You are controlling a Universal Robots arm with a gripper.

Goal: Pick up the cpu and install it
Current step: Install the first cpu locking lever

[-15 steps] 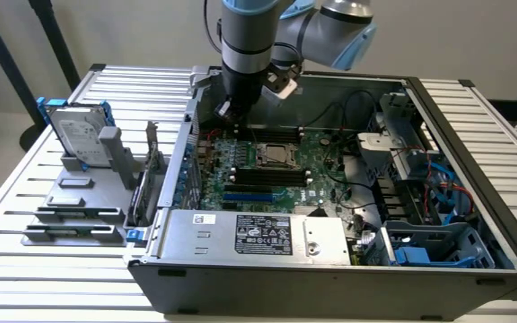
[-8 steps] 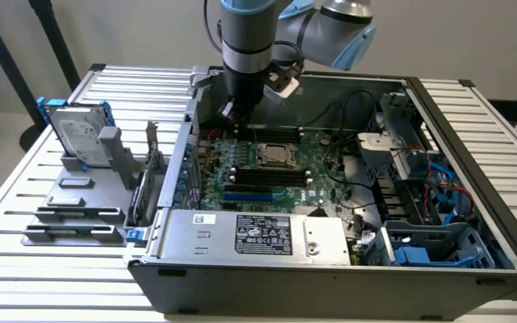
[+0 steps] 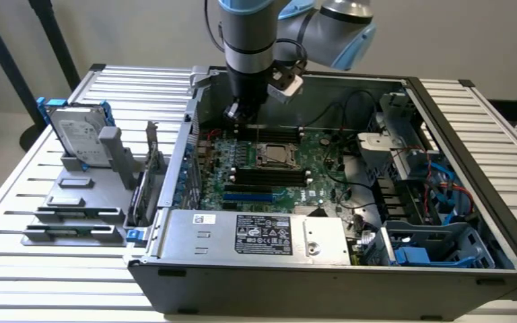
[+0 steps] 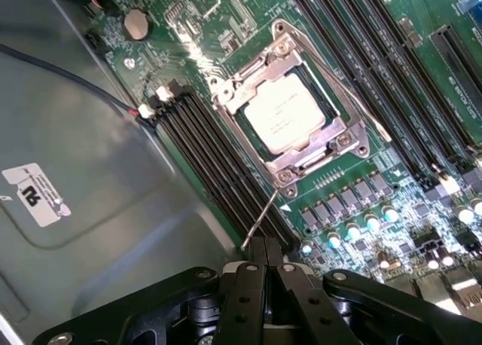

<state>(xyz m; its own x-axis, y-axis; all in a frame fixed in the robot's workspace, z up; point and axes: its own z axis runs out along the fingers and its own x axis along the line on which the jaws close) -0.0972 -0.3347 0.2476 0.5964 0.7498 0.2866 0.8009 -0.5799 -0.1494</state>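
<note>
The cpu [image 4: 285,113] is seated in the metal socket frame [image 4: 230,89] on the green motherboard [image 3: 323,145], inside the open computer case [image 3: 330,289] that is set on the slatted worktop [image 3: 61,269]. The gripper [image 4: 265,245] is held low over the board, just far and to the exterior view's left of the socket. Its fingers are pressed together, with the tip of the thin socket lever [image 4: 263,213] just beside them. A hard drive [image 3: 77,134] is stood in a grey rack at the exterior view's left of the case.
</note>
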